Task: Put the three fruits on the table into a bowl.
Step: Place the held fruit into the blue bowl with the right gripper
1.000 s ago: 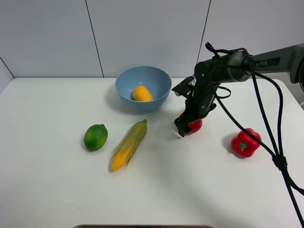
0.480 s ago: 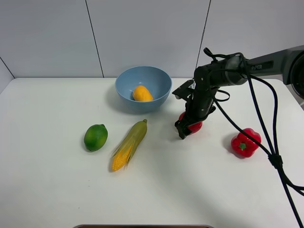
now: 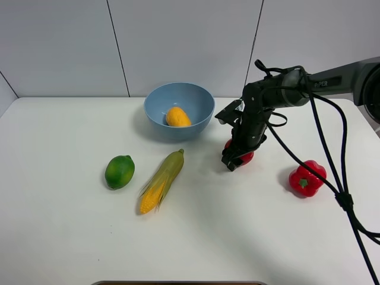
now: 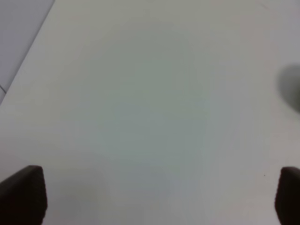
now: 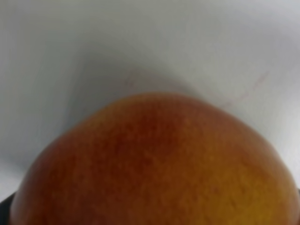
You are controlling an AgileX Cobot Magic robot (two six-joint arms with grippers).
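The light-blue bowl (image 3: 199, 119) stands at the back of the white table (image 3: 237, 237) with the yellow-orange mango (image 3: 177, 116) inside it. The dark-green lime (image 3: 120, 171) lies on the table at the left. The red apple (image 3: 245, 157) rests on the table to the right of the bowl. My right gripper (image 3: 236, 159) is down over it with its jaws against the apple's sides. The apple (image 5: 154, 159) fills the right wrist view. My left gripper (image 4: 154, 197) is open and empty over bare tabletop, and is out of the exterior view.
A green-husked corn cob (image 3: 161, 181) lies between the lime and the apple. A red bell pepper (image 3: 307, 178) sits to the right of the apple. Black cables (image 3: 332, 154) hang from the right arm over the table's right side.
My right gripper has shifted slightly right and closed its jaws against the apple. The apple, lime, corn and pepper stay where they were.
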